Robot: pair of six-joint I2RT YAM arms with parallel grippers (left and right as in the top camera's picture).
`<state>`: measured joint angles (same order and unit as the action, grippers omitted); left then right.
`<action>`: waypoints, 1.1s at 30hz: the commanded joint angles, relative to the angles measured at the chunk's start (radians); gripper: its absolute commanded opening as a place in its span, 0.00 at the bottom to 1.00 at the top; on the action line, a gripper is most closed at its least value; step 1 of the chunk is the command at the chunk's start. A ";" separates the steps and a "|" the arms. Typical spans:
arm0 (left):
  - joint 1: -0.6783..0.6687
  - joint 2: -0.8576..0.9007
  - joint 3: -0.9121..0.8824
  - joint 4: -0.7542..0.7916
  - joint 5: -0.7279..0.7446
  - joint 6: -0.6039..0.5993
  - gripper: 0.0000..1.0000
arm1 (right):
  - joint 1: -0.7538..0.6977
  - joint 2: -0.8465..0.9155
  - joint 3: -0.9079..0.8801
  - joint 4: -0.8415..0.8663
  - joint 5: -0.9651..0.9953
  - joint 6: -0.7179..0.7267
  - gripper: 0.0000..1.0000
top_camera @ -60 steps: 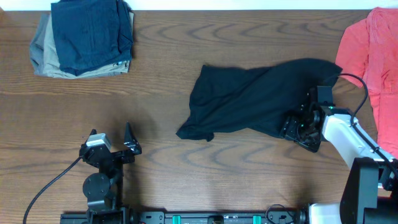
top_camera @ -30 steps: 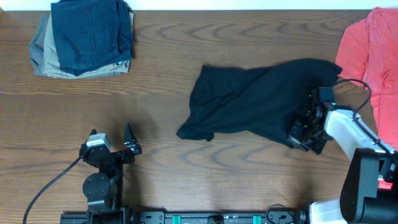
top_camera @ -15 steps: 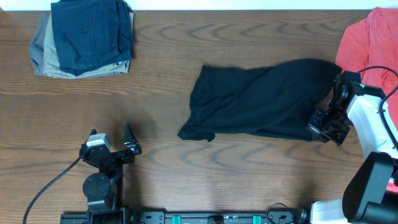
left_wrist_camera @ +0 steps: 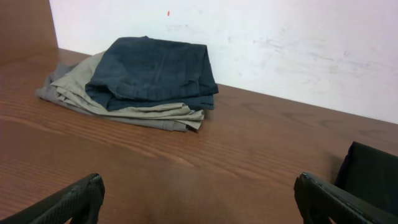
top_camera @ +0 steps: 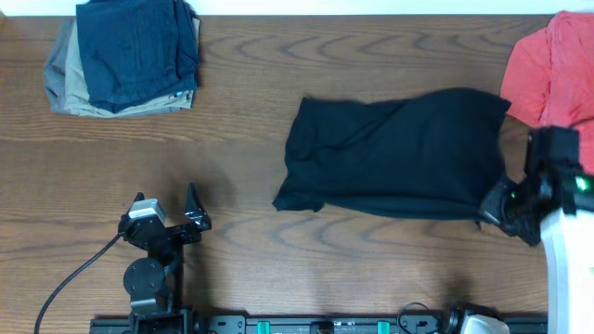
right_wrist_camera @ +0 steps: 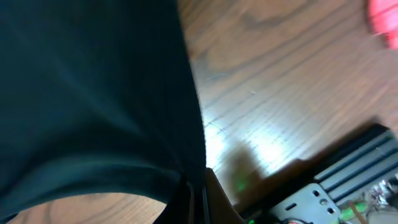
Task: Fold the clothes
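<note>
The clothes, a black thin-fabric shirt (top_camera: pixel 394 153), lie spread in the middle right of the table. My right gripper (top_camera: pixel 499 206) is shut on the shirt's lower right corner, near the table's right edge. In the right wrist view the black fabric (right_wrist_camera: pixel 93 93) fills the left side and is pinched between the shut fingers (right_wrist_camera: pixel 202 202) at the bottom. My left gripper (top_camera: pixel 190 211) rests open at the front left, far from the shirt. Its two fingertips (left_wrist_camera: pixel 68 202) stand wide apart with only bare table between them; a corner of the black shirt (left_wrist_camera: pixel 373 177) shows at the right.
A folded navy garment (top_camera: pixel 137 48) on a khaki one (top_camera: pixel 70 88) sits at the back left. A coral-red shirt (top_camera: pixel 557 65) lies at the back right. A white wall (left_wrist_camera: pixel 280 43) borders the table's far edge. Arm bases (top_camera: pixel 148 278) stand along the front edge.
My right gripper has pulled the shirt's corner to the right and toward the front, lifting it off the table. The left arm has not moved.
</note>
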<state>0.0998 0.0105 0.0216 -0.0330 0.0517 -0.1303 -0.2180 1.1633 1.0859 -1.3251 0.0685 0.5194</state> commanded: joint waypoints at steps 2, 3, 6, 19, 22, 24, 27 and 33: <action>-0.004 -0.005 -0.018 -0.034 -0.015 0.006 0.98 | -0.006 -0.156 0.010 -0.029 0.074 -0.003 0.01; -0.004 -0.005 -0.018 -0.034 -0.015 0.005 0.98 | -0.006 -0.180 0.010 -0.029 0.071 -0.013 0.01; -0.005 -0.005 -0.018 -0.034 0.001 -0.006 0.98 | -0.006 -0.232 0.010 -0.026 0.062 -0.031 0.01; -0.006 0.067 -0.011 -0.012 0.625 -0.253 0.98 | -0.006 -0.168 0.010 -0.021 0.046 -0.039 0.01; -0.006 0.128 0.011 -0.011 0.708 -0.253 0.98 | -0.006 -0.137 0.010 -0.019 0.036 -0.045 0.01; -0.010 0.185 0.032 -0.011 0.762 -0.247 0.98 | -0.005 -0.121 0.010 -0.013 0.021 -0.046 0.01; -0.043 0.299 0.077 -0.013 0.809 -0.217 0.98 | -0.005 -0.106 0.010 0.002 -0.004 -0.046 0.01; -0.192 0.575 0.222 -0.026 0.791 -0.102 0.98 | -0.005 -0.105 0.010 0.006 -0.017 -0.054 0.01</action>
<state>-0.0376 0.4999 0.1596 -0.0570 0.8101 -0.3092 -0.2180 1.0611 1.0859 -1.3193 0.0612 0.4850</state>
